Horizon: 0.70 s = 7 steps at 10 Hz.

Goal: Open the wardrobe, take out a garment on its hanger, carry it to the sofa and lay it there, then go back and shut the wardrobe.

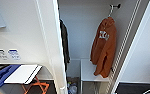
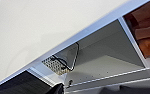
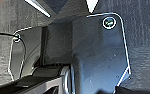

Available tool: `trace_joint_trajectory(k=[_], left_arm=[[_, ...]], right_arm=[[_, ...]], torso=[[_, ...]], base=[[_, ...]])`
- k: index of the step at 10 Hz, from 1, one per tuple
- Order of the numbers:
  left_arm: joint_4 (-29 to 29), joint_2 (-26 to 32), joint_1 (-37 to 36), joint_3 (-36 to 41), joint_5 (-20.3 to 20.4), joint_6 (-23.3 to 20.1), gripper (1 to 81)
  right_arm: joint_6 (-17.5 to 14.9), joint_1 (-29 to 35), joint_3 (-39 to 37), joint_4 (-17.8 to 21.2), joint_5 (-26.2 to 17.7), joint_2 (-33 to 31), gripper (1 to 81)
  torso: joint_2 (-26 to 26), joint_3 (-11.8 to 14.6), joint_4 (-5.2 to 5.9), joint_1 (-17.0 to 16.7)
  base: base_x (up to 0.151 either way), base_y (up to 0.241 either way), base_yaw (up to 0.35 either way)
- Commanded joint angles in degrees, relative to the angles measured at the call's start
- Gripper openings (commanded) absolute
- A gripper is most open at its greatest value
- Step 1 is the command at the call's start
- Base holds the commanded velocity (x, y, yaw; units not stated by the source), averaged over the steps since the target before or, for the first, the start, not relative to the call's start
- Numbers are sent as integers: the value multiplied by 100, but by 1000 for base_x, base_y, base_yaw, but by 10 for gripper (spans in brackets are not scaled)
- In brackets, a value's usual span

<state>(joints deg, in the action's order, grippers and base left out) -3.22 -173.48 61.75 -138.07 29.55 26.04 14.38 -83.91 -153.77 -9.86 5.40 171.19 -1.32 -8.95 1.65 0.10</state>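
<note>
While the open tall white wardrobe point(image 1: 54, 47) half hides a dark jacket point(image 1: 65, 42) behind its door edge, the rust-orange fleece hooded sweatshirt point(image 1: 104, 47) hangs inside on a thin white hanger point(image 1: 111, 10), and I cannot tell whether either tool is clenched or released.

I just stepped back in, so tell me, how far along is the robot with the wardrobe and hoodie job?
Done: the wardrobe stands open, its door swung aside. In hand: nothing yet; the garment hangs inside on its hanger, hooked on a short black peg. Left: taking it out, carrying it to the sofa, laying it down, closing the wardrobe.
</note>
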Motion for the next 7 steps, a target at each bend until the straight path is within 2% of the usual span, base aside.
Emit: trace_joint_trajectory(k=[1,3,5,7], left_arm=[[-3,-82,-641,52,253,165,811],[-257,-178,-738,-236,279,261,811],[-556,-292,-747,-588,622,253,811],[-768,-416,-791,-1064,930,253,811]], right_arm=[[-23,256,41,-68,-338,5,811],[-32,256,68,-77,-399,5,811],[-23,264,68,-77,-442,-3,811],[-32,291,173,-86,-716,-12,811]], torso=[[0,0,0,0],[0,0,0,0],[0,0,0,0],[0,0,0,0]], base=[[0,0,0],[0,0,0],[0,0,0],[0,0,0]])
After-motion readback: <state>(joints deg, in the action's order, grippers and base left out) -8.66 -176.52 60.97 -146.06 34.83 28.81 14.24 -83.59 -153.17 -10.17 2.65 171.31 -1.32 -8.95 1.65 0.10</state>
